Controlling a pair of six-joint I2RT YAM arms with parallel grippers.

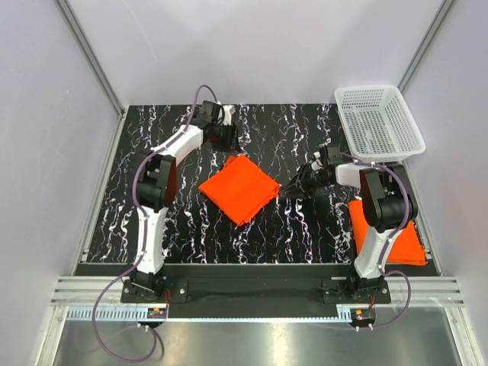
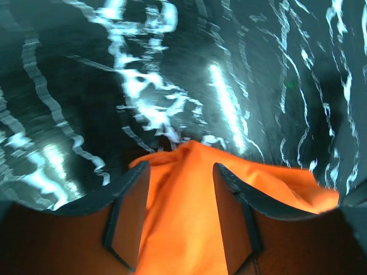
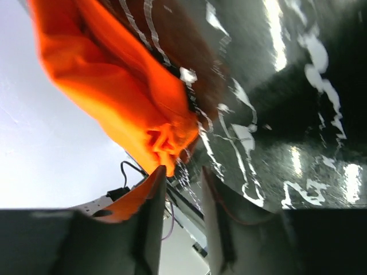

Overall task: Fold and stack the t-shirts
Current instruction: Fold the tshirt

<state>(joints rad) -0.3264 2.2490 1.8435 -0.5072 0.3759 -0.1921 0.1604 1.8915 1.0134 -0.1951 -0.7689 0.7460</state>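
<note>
One orange t-shirt [image 1: 238, 189] lies folded into a flat square at the middle of the black marbled table [image 1: 305, 229]. My left gripper [image 1: 229, 142] is at its far corner. In the left wrist view the cloth [image 2: 183, 217] runs between the left gripper's [image 2: 180, 169] spread fingers [image 2: 129, 217], which do not pinch it. My right gripper [image 1: 294, 184] sits just off the shirt's right corner. Its [image 3: 183, 171] jaws stand apart with nothing between them, and the bunched orange corner [image 3: 166, 137] is just beyond one fingertip. A second folded t-shirt [image 1: 412, 244] lies at the right, partly under the right arm.
A white mesh basket [image 1: 379, 122] stands at the back right corner, partly over the table's edge. Grey walls close in the table on the left, back and right. Both arm bases are bolted at the near edge.
</note>
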